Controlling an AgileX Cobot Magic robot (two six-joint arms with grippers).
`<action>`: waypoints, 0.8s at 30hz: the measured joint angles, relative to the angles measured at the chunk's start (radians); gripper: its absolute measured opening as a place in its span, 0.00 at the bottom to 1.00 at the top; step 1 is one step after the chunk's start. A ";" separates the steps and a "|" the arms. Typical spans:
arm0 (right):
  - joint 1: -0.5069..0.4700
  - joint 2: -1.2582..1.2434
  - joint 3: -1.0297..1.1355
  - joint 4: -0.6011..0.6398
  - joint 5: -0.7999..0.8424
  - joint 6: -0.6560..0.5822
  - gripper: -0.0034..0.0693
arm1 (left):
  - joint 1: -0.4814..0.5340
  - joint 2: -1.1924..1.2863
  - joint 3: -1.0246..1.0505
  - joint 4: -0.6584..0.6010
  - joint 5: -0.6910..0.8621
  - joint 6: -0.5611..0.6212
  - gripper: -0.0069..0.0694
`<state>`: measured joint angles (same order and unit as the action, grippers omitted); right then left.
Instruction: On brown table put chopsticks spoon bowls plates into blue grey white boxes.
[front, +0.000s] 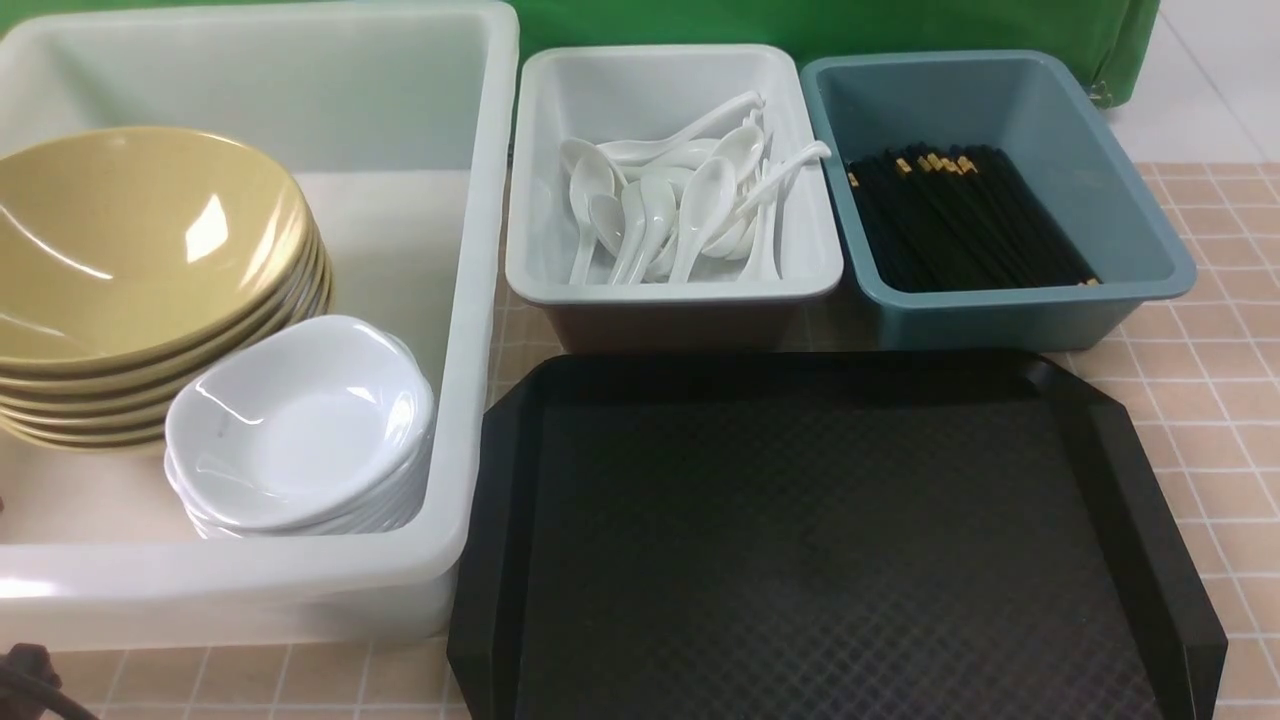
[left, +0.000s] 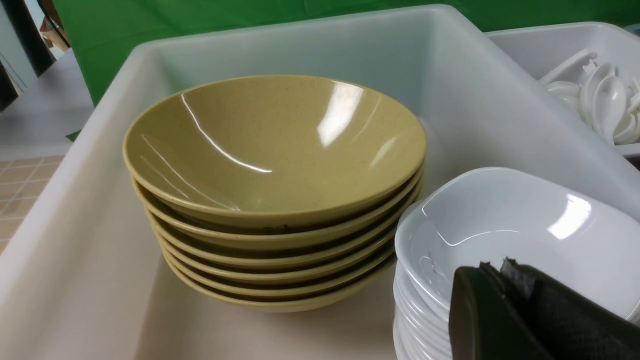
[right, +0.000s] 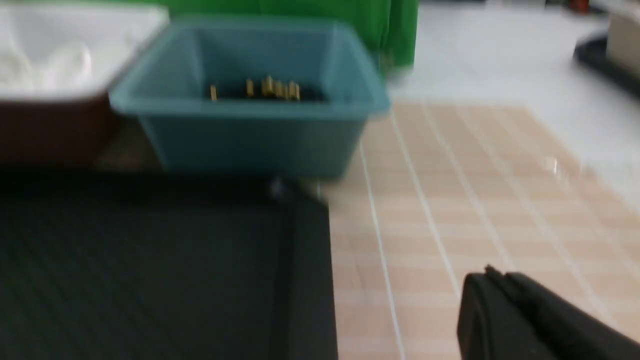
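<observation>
Three bins (front: 480, 300) standing on tiled brown worktop (front: 1200, 400): translucent white tub at left, grey bin (front: 540, 270) in middle, teal-blue bin (front: 1150, 270) at right. Black chopsticks (front: 960, 225) bundled in the blue bin, long axis running from far-left to near-right, most gold tips at the far end. White spoons (front: 680, 205) heaped in the grey bin, mostly lying front to back, handles toward the near wall, a few handles pointing to the far right. Stacked olive-yellow bowls (front: 140, 270) tilted in the tub, partly cut off at the left edge. Stacked white plates (front: 300, 425) just beside them, touching the near-right corner. Black tray (front: 830, 540) in front, bare. Left hand (left: 500, 267) pinched together with nothing between the fingers, hovering in front of the tub. Right hand (right: 492, 275) likewise closed and empty, above the worktop right of the tray; that view blurred.
</observation>
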<state>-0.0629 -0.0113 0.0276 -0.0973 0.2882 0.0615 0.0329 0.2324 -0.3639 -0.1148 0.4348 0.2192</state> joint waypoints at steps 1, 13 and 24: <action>-0.001 0.000 -0.001 0.000 0.009 0.000 0.11 | 0.000 0.000 0.000 0.000 0.000 0.000 0.09; -0.001 0.000 -0.001 -0.001 0.026 0.003 0.11 | 0.000 0.000 0.000 0.000 0.003 0.001 0.09; -0.001 0.000 -0.001 -0.001 0.028 0.007 0.11 | 0.000 0.000 0.000 0.000 0.010 0.001 0.09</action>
<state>-0.0640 -0.0113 0.0270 -0.0985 0.3159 0.0684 0.0329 0.2324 -0.3639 -0.1148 0.4451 0.2203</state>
